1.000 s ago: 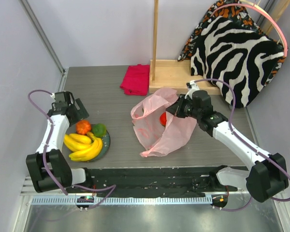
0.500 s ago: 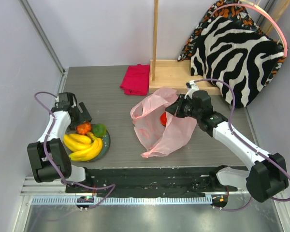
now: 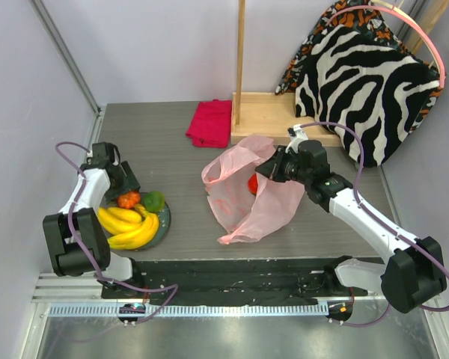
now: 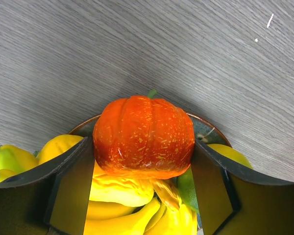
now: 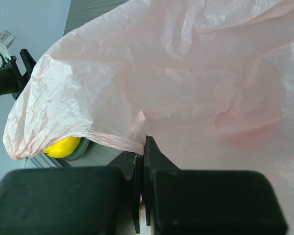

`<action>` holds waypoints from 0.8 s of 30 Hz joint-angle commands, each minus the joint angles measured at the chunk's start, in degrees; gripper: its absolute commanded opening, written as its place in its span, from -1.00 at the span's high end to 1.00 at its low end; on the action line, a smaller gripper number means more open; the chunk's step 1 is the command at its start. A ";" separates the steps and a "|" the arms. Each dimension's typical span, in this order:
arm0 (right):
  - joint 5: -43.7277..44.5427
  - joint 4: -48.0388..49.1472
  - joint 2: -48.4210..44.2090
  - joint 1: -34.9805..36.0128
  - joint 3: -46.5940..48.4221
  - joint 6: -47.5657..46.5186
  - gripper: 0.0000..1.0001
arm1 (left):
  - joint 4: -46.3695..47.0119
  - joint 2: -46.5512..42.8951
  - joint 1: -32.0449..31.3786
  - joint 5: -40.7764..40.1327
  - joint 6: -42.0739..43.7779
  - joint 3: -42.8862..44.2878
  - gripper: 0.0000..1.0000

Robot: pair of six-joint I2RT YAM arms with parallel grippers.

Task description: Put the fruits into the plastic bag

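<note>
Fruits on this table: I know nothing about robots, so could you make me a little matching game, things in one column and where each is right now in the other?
Things:
1. orange fruit
2. red fruit
3. bananas
4. plastic bag

Places:
a. inside the plastic bag
b. edge pinched by the right gripper
c. between the fingers of the left gripper
d. lying on the plate

Pairs: 1-c, 2-a, 3-d, 4-b

No legible text or labels
</note>
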 commanded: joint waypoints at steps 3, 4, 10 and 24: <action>-0.47 3.33 -1.32 -0.10 -0.33 0.61 0.98 | 0.36 -2.27 0.16 -1.02 0.49 1.62 -0.21; -0.56 3.24 -1.41 -0.19 -0.24 0.61 0.98 | 0.53 -2.62 0.16 -1.11 0.49 1.54 -0.20; -0.38 3.33 -1.59 -0.10 -0.42 0.70 0.98 | 2.73 -7.54 0.16 -1.11 0.14 0.22 -0.13; 0.59 1.92 -1.41 -0.19 0.81 0.17 0.98 | 16.26 -21.43 -2.82 10.32 1.89 1.00 -0.05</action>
